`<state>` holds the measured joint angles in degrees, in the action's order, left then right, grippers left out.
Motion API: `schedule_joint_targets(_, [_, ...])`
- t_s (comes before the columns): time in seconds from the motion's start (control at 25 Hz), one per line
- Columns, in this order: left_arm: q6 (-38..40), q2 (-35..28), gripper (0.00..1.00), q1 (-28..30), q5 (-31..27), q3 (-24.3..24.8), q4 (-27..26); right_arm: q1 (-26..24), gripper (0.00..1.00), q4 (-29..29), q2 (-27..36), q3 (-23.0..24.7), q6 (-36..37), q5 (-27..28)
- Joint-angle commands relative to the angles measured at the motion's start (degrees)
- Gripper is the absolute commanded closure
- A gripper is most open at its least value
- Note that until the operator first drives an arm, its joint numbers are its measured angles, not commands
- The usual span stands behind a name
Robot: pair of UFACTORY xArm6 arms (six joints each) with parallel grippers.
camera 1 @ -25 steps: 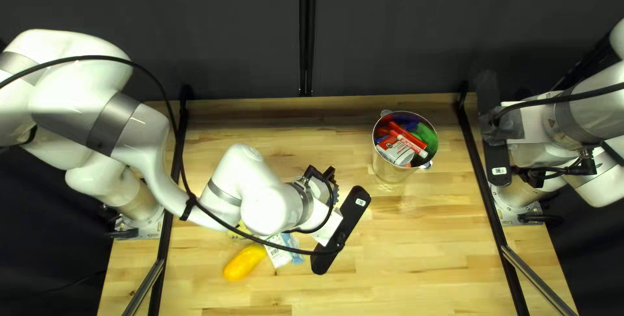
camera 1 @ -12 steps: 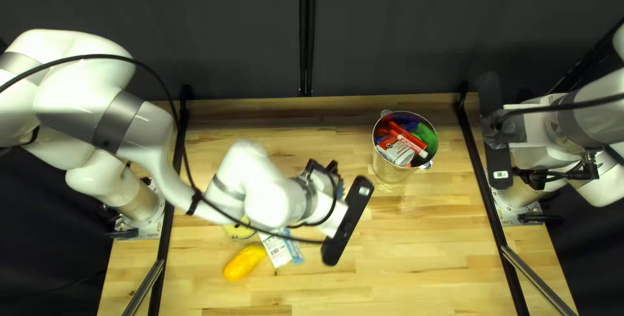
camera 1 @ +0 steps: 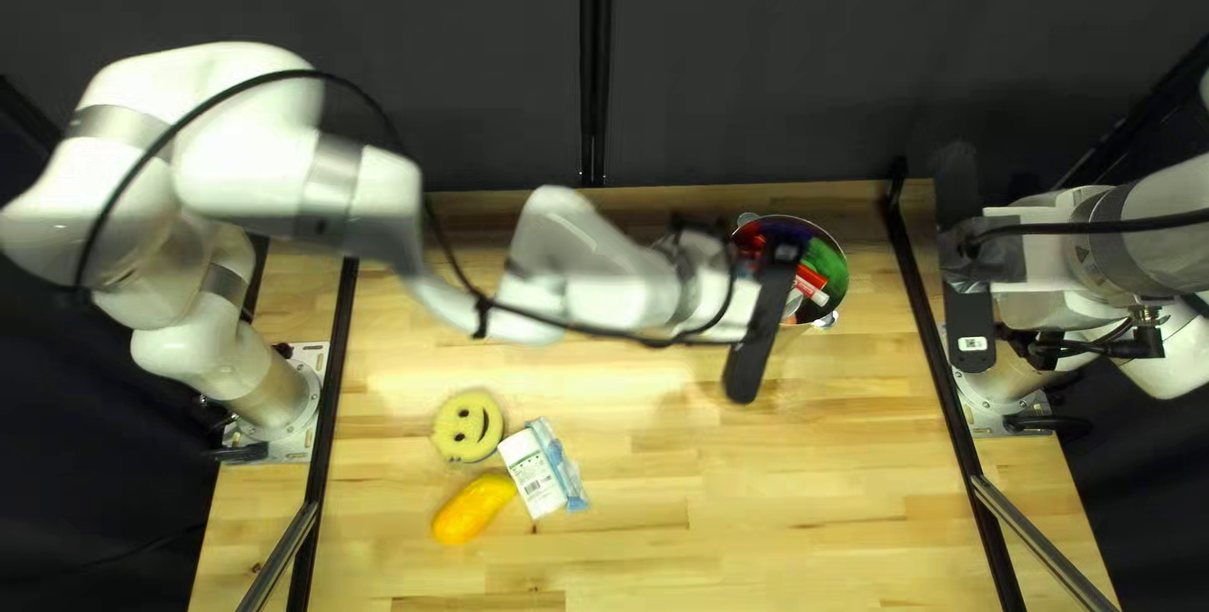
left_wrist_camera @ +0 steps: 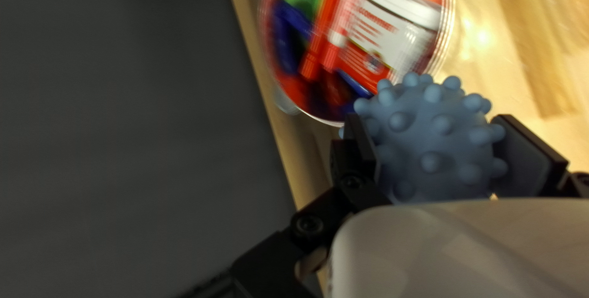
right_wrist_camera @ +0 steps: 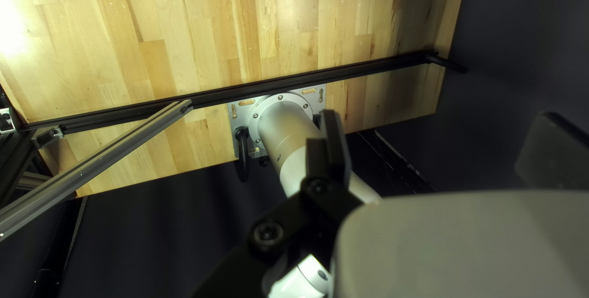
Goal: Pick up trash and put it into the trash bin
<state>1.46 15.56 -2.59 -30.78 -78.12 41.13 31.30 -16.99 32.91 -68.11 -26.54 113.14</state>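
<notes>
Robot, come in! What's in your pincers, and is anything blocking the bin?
Left pincer: shut on knobbly blue ball, near bin. Right pincer: open, unladen. No obstacle seen.

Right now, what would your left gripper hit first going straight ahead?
Probably the bin's rim, with the blue ball in my left gripper touching first, though I can't judge the depth between them.

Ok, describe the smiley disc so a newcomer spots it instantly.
Top left view: start at my left arm's base, at the left edge of the table. Rightward on it lies a round yellow disc. Its smiling face marks it out from the plain orange oblong and white packet nearby.
</notes>
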Motion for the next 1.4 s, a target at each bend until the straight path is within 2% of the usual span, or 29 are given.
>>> schedule_joint_targets(0.04, [-4.4, 3.7, 1.00, -2.1, 3.4, -3.5, -5.2, 0.0, 0.00, 0.0, 0.0, 0.0, 0.0, 0.0])
schedule_joint_targets(0.36, [-10.4, 8.4, 1.00, -1.9, 4.6, -7.8, -13.0, 0.0, 0.00, 0.0, 0.0, 0.0, 0.0, 0.0])
schedule_joint_targets(0.4, [-11.0, 8.3, 0.88, -1.9, 4.6, -7.7, -13.6, 0.0, 0.00, 0.0, 0.0, 0.0, 0.0, 0.0])
schedule_joint_targets(0.44, [-11.9, 7.9, 0.08, -1.7, 4.5, -7.1, -14.8, 0.0, 0.00, 0.0, 0.0, 0.0, 0.0, 0.0])
schedule_joint_targets(0.48, [-13.0, 7.7, 0.00, -1.7, 4.0, -7.0, -16.5, 0.0, 0.00, 0.0, 0.0, 0.0, 0.0, 0.0])
schedule_joint_targets(0.6, [-16.6, 4.8, 0.00, 0.0, 0.1, -5.7, -21.6, 0.0, 0.00, 0.0, 0.0, 0.0, 0.0, 0.0])
schedule_joint_targets(0.68, [-22.4, 1.7, 0.00, 1.9, -4.7, -4.5, -26.1, 0.0, 0.00, 0.0, 0.0, 0.0, 0.0, 0.0])
schedule_joint_targets(0.8, [-28.3, -1.8, 0.00, 4.2, -9.2, -2.0, -29.3, 0.0, 0.00, 0.0, 0.0, 0.0, 0.0, 0.0])
schedule_joint_targets(0.84, [-31.0, -4.3, 0.00, 5.5, -10.2, 0.9, -31.3, 0.0, 0.00, 0.0, 0.0, 0.0, 0.0, 0.0])
schedule_joint_targets(1.08, [-43.6, -10.9, 0.00, 8.8, -13.8, 11.0, -40.8, 0.0, 0.00, 0.0, 0.0, 0.0, 0.0, 0.0])
schedule_joint_targets(1.24, [-54.4, -12.4, 0.00, 10.9, -15.6, 16.3, -48.3, 0.0, 0.00, 0.0, 0.0, 0.0, 0.0, 0.0])
schedule_joint_targets(1.4, [-62.5, -11.0, 0.00, 11.4, -19.6, 16.7, -53.4, 0.0, 0.00, 0.0, 0.0, 0.0, 0.0, 0.0])
